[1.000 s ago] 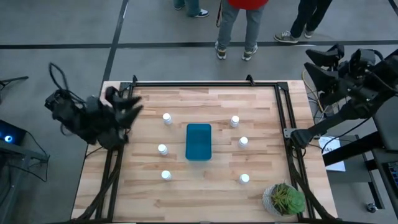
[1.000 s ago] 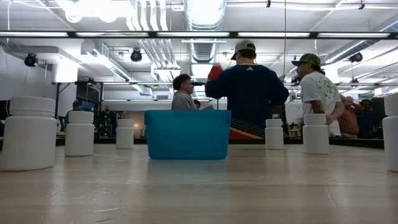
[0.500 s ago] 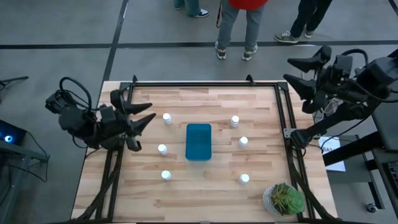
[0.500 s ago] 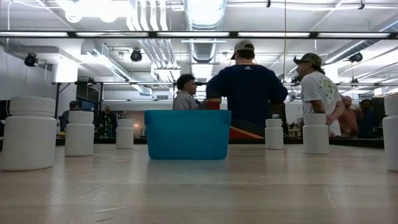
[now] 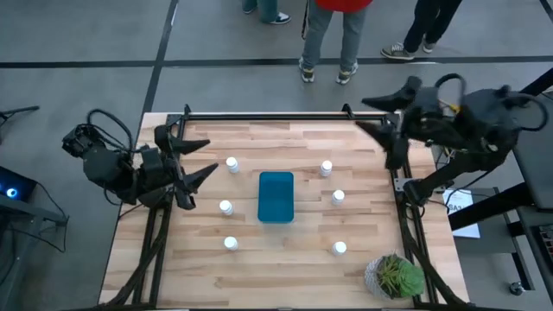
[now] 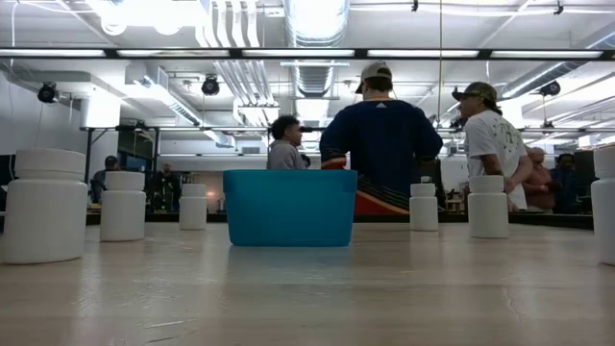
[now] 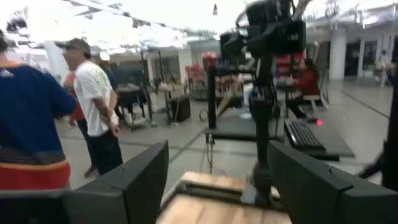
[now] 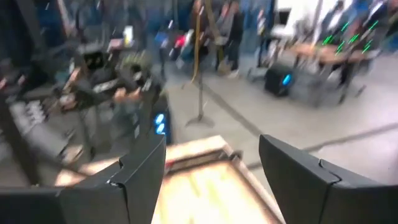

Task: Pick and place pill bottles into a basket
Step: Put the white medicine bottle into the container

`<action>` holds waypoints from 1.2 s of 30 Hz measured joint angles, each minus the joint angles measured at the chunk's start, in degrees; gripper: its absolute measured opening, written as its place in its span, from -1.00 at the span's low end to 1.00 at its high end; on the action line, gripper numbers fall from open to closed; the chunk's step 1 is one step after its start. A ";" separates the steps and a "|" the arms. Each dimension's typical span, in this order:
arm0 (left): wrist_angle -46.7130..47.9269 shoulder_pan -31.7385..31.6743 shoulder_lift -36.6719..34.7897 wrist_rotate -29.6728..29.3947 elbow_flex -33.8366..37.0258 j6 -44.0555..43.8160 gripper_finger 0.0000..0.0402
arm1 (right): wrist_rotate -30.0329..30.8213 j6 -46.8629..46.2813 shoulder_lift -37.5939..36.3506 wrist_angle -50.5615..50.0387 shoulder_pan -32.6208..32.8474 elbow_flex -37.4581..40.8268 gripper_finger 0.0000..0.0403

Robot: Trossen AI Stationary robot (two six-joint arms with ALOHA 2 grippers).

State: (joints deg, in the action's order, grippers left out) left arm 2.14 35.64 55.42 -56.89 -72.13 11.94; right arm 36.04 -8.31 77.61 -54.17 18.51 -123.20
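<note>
I count six white pill bottles – three on each side of the one teal basket mid-surface, none inside. Overhead I see a potted plant (my low view misses it). Left gripper and right gripper, jaws spread, hover at the surface's edges.

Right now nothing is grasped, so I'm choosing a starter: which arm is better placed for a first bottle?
Probably left: its open gripper hovers lower, though still well above the bottles; the right gripper hangs at the table's far corner.

One pill bottle is cut off at the picture's edge.
</note>
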 joint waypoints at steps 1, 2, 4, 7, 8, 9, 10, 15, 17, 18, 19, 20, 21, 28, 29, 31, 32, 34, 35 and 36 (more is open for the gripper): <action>2.63 0.00 0.00 0.08 -0.17 -2.48 0.27 | -1.55 -1.57 1.15 -1.89 -0.40 -1.08 0.24; 5.31 0.00 0.00 0.47 -0.45 -5.47 0.27 | -2.98 -2.76 2.26 -3.45 -0.67 -2.01 0.24; 10.32 0.00 -0.05 2.36 -0.98 -11.87 0.27 | -5.00 -4.77 4.30 -6.41 -0.73 -3.63 0.24; 15.43 0.00 -0.13 5.03 -1.27 -17.76 0.27 | -7.41 -5.87 7.13 -10.15 -0.79 -6.34 0.24; 16.68 0.00 -0.09 5.91 -1.28 -18.77 0.27 | -7.89 -5.76 8.09 -11.61 -0.79 -7.40 0.24; 17.89 0.02 -0.08 6.83 -1.28 -19.22 0.27 | -8.11 -5.38 9.13 -13.11 -0.79 -8.56 0.24; 18.77 0.02 -0.07 7.51 -1.28 -19.91 0.27 | -8.23 -5.23 10.23 -14.59 -0.79 -9.71 0.24; 21.77 0.02 -0.08 7.83 -1.15 -22.24 0.27 | -11.47 -8.40 12.93 -20.99 -1.74 -11.39 0.24; 21.99 0.02 -0.07 7.81 -1.02 -22.35 0.27 | -13.46 -10.86 13.42 -25.10 -2.75 -11.53 0.24; 22.14 0.02 -0.12 7.81 -1.02 -22.78 0.27 | -14.34 -11.51 13.48 -27.57 -3.27 -11.60 0.24; 22.63 0.02 -0.26 7.77 -1.02 -23.61 0.27 | -15.00 -12.08 13.71 -30.33 -3.71 -11.62 0.24; 22.94 0.02 -0.40 7.73 -1.00 -24.08 0.27 | -15.41 -12.71 14.00 -32.74 -4.15 -11.62 0.24; 23.09 0.02 -0.63 7.75 -1.00 -24.94 0.27 | -15.55 -13.20 14.24 -34.81 -4.56 -11.60 0.24; 24.78 0.02 -1.26 7.37 -0.45 -25.40 0.28 | -16.99 -10.43 14.06 -35.76 -7.62 -10.67 0.24; 24.78 0.02 -1.41 7.35 -0.43 -25.63 0.28 | -17.88 -9.47 13.79 -35.71 -8.28 -9.90 0.24; 24.59 0.02 -1.58 7.32 -0.41 -26.24 0.28 | -19.46 -7.84 13.82 -35.93 -9.72 -8.45 0.24; 24.57 0.02 -1.74 7.33 -0.28 -26.26 0.28 | -19.70 -7.43 13.95 -35.78 -10.51 -7.67 0.24; 24.68 0.02 -1.86 7.34 0.21 -26.33 0.28 | -21.60 -5.72 13.79 -35.87 -11.95 -5.47 0.24; 24.83 0.02 -1.95 7.36 0.41 -26.45 0.28 | -22.89 -4.47 13.72 -35.89 -12.69 -4.28 0.24; 25.38 0.02 -1.99 7.36 0.49 -26.60 0.28 | -24.13 -3.28 13.72 -35.88 -13.41 -3.17 0.24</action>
State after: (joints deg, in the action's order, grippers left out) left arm 27.52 35.66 53.43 -49.53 -71.64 -14.66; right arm 11.91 -11.60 91.33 -90.05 5.10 -126.37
